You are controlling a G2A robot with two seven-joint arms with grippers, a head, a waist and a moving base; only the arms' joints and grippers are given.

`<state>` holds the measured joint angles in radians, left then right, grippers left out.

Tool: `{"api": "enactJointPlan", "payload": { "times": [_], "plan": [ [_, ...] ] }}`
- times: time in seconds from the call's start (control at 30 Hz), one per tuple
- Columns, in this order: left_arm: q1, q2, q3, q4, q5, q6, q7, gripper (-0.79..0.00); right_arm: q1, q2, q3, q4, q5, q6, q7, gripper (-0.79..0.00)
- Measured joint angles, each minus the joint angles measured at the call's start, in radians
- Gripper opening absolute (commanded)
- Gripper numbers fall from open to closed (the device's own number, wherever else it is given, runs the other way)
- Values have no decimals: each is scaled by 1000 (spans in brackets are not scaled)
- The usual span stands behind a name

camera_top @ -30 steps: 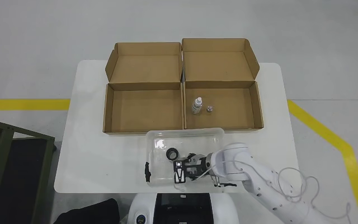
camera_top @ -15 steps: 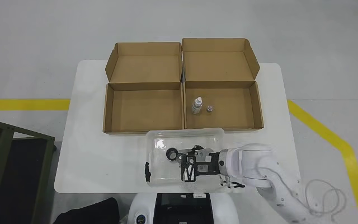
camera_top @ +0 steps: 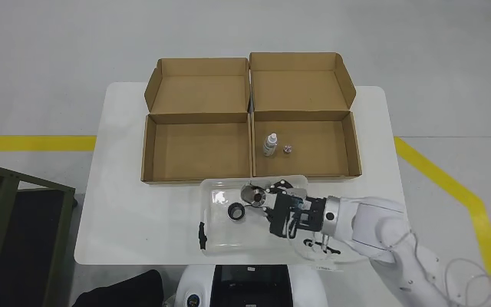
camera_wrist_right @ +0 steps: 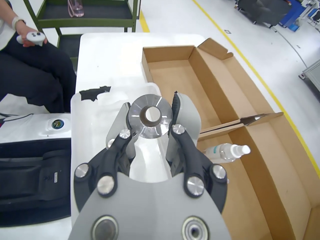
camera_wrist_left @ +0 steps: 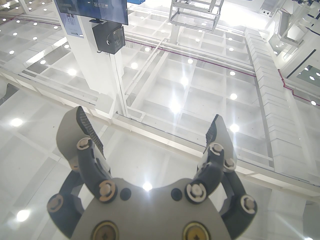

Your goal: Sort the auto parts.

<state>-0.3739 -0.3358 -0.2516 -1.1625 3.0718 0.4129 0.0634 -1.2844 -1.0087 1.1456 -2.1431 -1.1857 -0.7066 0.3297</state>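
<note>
My right gripper (camera_top: 254,194) hangs over the far part of a clear plastic tray (camera_top: 253,181), shut on a silver metal cylinder (camera_top: 250,192) with a centre hole. The right wrist view shows that cylinder (camera_wrist_right: 136,116) clamped between the fingers of the right gripper (camera_wrist_right: 151,99), above the tray (camera_wrist_right: 72,126). A dark ring part (camera_top: 236,211) lies in the tray, and a black part (camera_top: 202,234) sits at its left edge. My left gripper (camera_wrist_left: 147,118) is open, holds nothing and points up at the ceiling.
Two open cardboard boxes stand behind the tray. The left box (camera_top: 196,150) holds nothing. The right box (camera_top: 322,146) holds a small spray bottle (camera_top: 270,143) and a small metal part (camera_top: 288,148). A green shelf cart (camera_top: 23,230) stands left of the table.
My right gripper has risen from the tray's near side with the metal cylinder. The other parts have not moved.
</note>
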Motion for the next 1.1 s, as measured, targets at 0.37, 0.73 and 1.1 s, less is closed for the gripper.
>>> {"api": "enactJointPlan", "payload": {
  "times": [0.37,0.73,1.1],
  "plan": [
    [0,0,0,0,0,0,0,0,-5,-6,65,17,97,53,-200,-785],
    [0,0,0,0,0,0,0,0,41,-15,126,45,193,71,-329,-785],
    [0,0,0,0,0,0,0,0,62,-22,150,24,235,75,-385,-785]
  ]
}}
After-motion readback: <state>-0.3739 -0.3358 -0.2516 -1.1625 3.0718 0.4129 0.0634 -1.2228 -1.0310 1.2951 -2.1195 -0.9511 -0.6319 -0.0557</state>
